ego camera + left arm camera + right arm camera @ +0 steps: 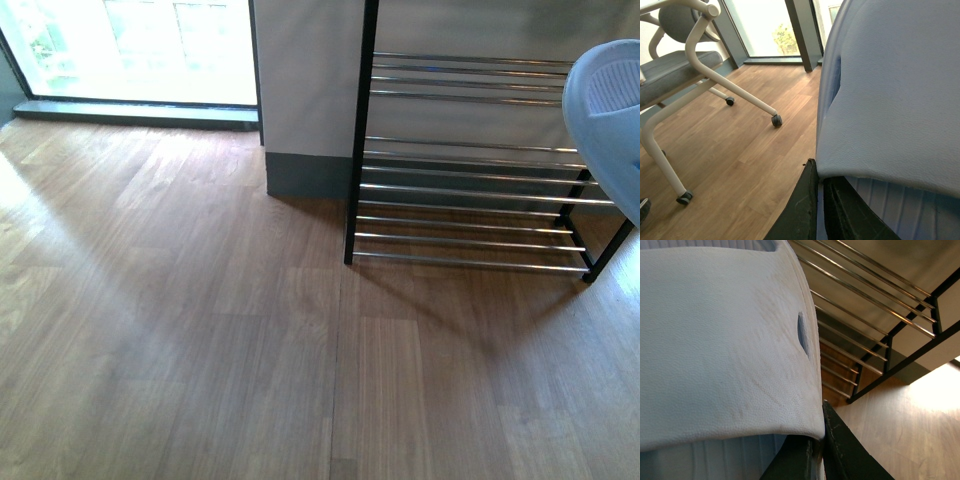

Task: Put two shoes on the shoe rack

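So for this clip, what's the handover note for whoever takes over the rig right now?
Left gripper: shut on a pale blue slide, held above the wood floor, near a wheeled chair.
Right gripper: shut on the other pale blue slide, held up beside the shoe rack; this slide also shows at the right edge of the front view.
Shoe rack: stands against the wall, and every bar in view is bare.
Done: both slides picked up.
Left: set each slide on a tier and release. The right one looks closer, so it probably goes first.
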